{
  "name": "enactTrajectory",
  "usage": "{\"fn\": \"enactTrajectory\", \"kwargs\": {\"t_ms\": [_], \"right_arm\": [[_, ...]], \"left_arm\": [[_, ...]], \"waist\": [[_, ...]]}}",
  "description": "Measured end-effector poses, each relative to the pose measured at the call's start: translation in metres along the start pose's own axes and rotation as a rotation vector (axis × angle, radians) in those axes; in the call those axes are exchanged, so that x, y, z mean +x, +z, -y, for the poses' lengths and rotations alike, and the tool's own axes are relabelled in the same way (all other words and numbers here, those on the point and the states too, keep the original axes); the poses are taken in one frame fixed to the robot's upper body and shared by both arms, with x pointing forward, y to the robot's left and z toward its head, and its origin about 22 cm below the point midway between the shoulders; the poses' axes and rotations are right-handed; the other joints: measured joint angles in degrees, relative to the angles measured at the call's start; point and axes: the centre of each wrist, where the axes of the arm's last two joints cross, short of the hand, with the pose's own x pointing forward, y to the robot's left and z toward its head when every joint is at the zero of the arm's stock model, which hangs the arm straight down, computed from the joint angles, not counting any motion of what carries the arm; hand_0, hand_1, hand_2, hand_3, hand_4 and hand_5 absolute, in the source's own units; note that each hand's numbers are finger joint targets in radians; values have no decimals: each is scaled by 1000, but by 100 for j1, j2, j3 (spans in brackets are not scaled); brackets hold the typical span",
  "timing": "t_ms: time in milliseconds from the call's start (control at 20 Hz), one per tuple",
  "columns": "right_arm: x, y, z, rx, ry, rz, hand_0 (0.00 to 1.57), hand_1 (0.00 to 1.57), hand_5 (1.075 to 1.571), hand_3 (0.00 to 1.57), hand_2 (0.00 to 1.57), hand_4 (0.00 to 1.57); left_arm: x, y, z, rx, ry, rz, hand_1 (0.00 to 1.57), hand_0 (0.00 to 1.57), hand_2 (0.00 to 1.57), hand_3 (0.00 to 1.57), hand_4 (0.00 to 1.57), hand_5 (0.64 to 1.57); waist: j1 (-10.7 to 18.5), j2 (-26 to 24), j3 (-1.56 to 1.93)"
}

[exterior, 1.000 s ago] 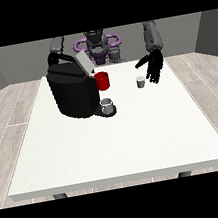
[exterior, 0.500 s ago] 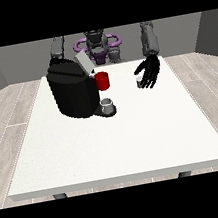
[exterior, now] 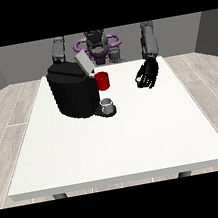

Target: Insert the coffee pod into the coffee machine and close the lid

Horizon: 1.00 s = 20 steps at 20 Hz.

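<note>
1. Front view: the black coffee machine [exterior: 75, 94] stands on the white table [exterior: 117, 145] near the far edge, toward the far corner at the view's left. Its grey lid [exterior: 83, 63] is tipped up, so closing is not yet done.
2. A small grey cup [exterior: 107, 103] sits on the machine's tray, below its red front part [exterior: 102, 80].
3. The hand at the view's right [exterior: 147, 74] hangs near the far edge, fingers curled. Whether the coffee pod sits inside them I cannot tell; no pod shows elsewhere.
4. The other hand is hidden behind the machine.
5. I'd judge inserting and closing both remain.
</note>
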Motion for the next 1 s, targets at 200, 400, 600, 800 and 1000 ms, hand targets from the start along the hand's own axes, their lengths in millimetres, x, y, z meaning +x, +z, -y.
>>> {"fn": "enactTrajectory", "kwargs": {"t_ms": [200, 400, 600, 800, 1000], "right_arm": [[-1, -3, 3, 24, -9, -4, 0, 0, 1571, 0, 0, 0], [-17, -1, 7, 13, -21, -45, 0, 0, 1571, 0, 0, 0], [-22, 4, 4, 16, -29, -63, 0, 0, 1571, 0, 0, 0], [-36, 8, 9, -19, 2, -105, 0, 0, 1571, 0, 0, 0], [-40, 7, 11, -37, 38, -137, 0, 0, 1571, 0, 0, 0]], "left_arm": [[-3, -1, 11, -66, -66, -26, 789, 789, 960, 845, 392, 1571], [2, -6, 16, -127, -101, -36, 870, 870, 1021, 921, 413, 1571], [-4, -8, 21, -141, -100, -29, 1149, 1149, 1257, 1162, 466, 1571], [1, -12, 18, -127, -69, 24, 1420, 1420, 1402, 1332, 494, 1571], [13, -22, 10, -110, 19, 77, 1447, 1447, 1431, 1354, 530, 1571]], "waist": [[-35, -53, 4], [7, -221, 4], [-19, -283, 2], [102, -397, -1], [130, -506, -1]]}}
